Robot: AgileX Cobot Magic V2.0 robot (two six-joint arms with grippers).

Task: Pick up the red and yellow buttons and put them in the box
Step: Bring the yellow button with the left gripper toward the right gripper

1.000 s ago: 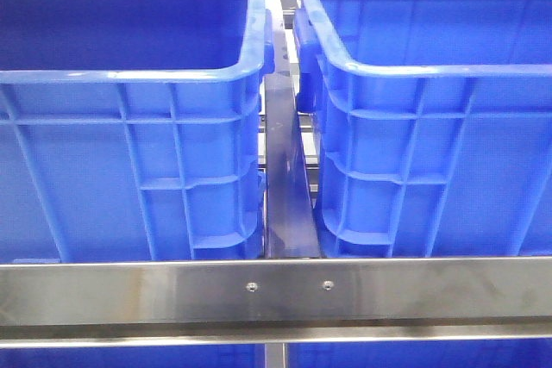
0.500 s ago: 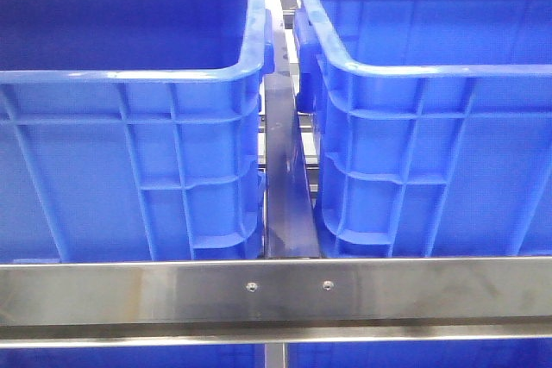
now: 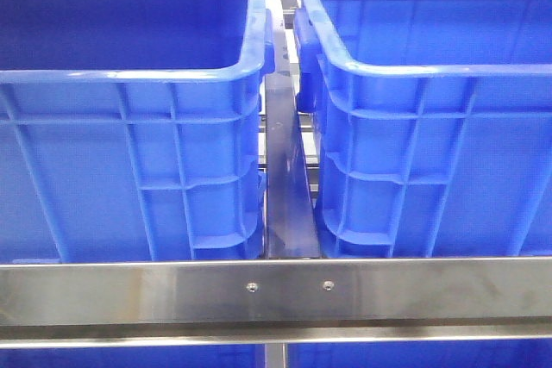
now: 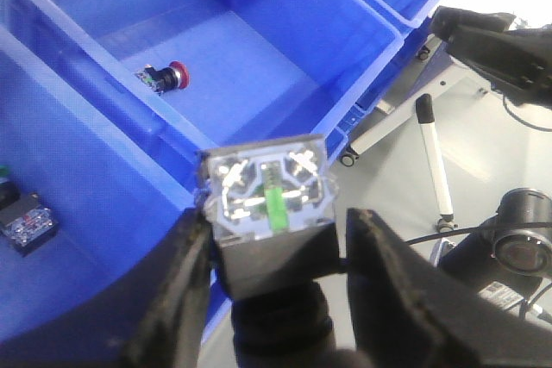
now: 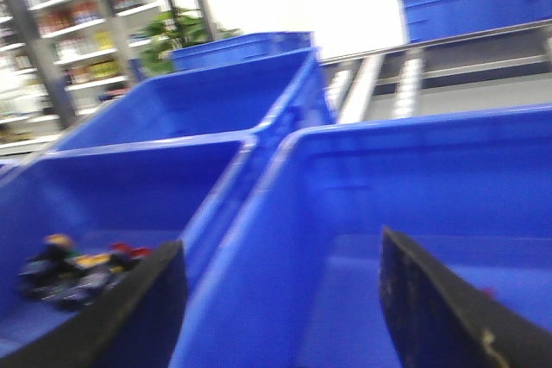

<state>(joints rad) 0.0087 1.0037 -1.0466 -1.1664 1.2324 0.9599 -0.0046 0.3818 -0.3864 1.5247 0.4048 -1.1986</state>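
Meanwhile nothing has shifted in front; left end effector grips a button, right end effector gapes empty.

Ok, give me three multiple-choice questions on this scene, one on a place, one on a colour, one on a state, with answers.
1. Where does the red-capped button lie?
A. inside a blue bin
B. on the floor
C. on the steel rail

2. What colour are the two big bins in the front view?
A. grey
B. blue
C. green

3. What is the left end effector doing?
A. open and empty
B. out of view
C. shut on a button switch

Answers: 1 A, it rests on the blue bin floor. 2 B, both walls are blue. 3 C, its fingers flank the switch body.
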